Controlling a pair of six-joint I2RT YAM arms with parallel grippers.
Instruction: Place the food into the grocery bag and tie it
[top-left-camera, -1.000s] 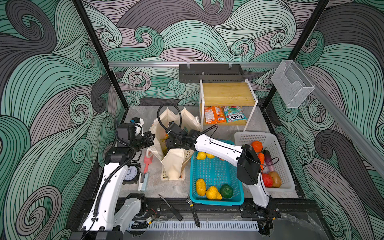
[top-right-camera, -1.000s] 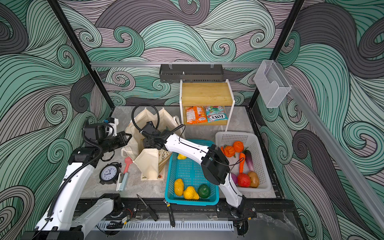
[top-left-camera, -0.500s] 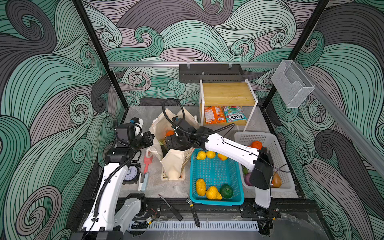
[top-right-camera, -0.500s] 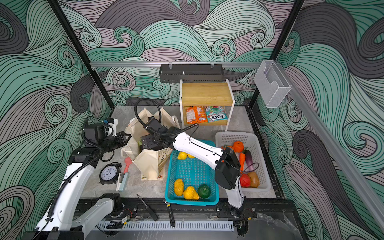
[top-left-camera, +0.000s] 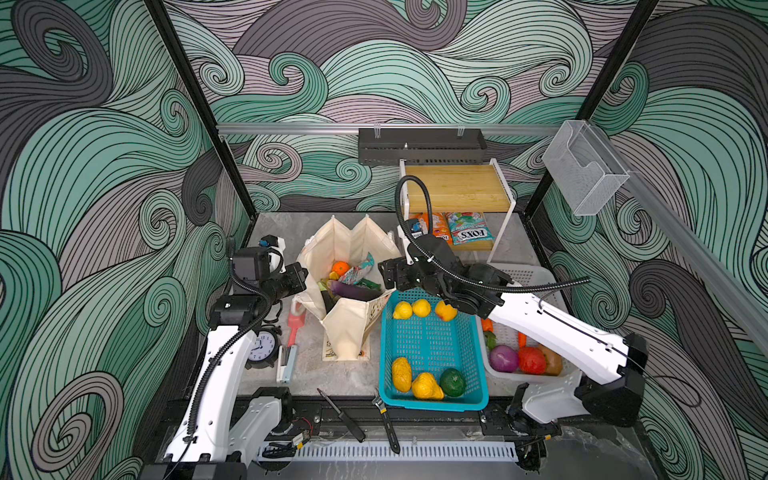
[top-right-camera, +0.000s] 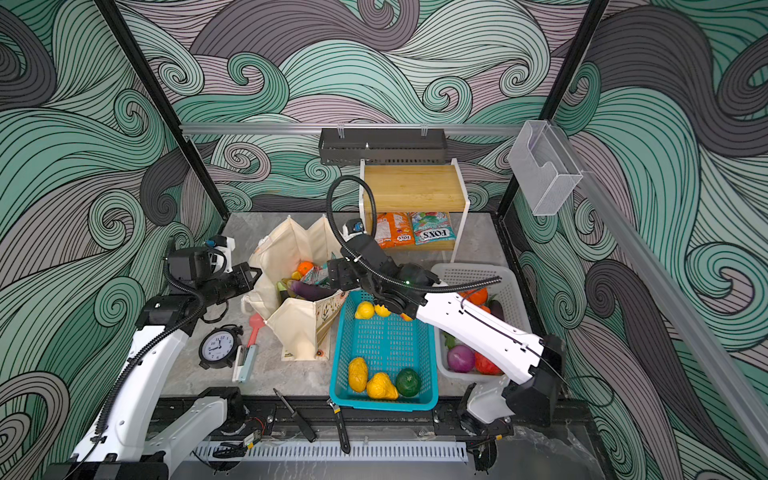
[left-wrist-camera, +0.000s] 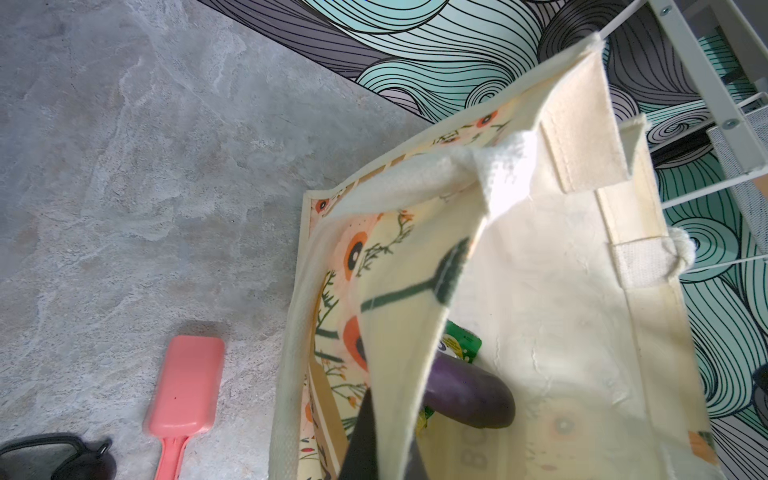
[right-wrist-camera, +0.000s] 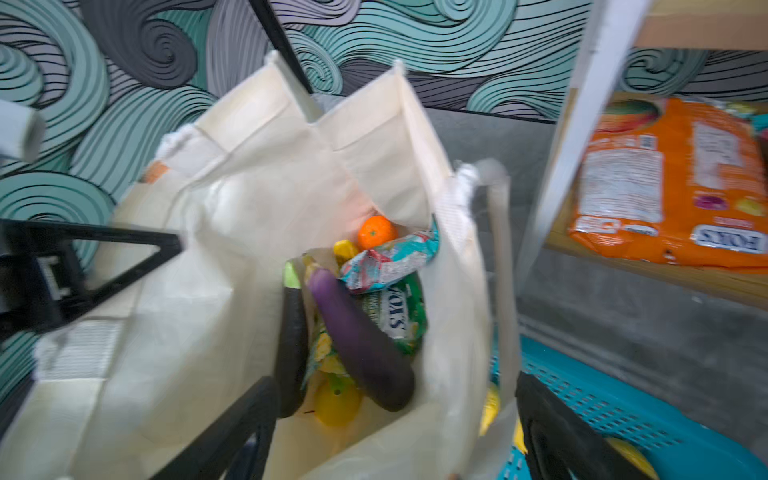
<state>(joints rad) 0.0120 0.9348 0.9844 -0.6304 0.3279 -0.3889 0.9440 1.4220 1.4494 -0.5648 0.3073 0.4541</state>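
Left hand (top-left-camera: 296, 280) pinching grocery bag (top-left-camera: 349, 245) rim, right hand (right-wrist-camera: 397, 380) gaping empty (blurred), eggplant (right-wrist-camera: 357, 340) half-covering yellow fruit (right-wrist-camera: 336, 405).

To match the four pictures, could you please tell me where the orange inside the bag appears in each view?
In a top view: orange at the far end of the open bag, beside the teal packet.
In a top view: same spot, next to the packet.
Left wrist: not in it; the bag shows.
Right wrist: orange deep inside the bag, touching the packet.
Shared landmark: the bag.
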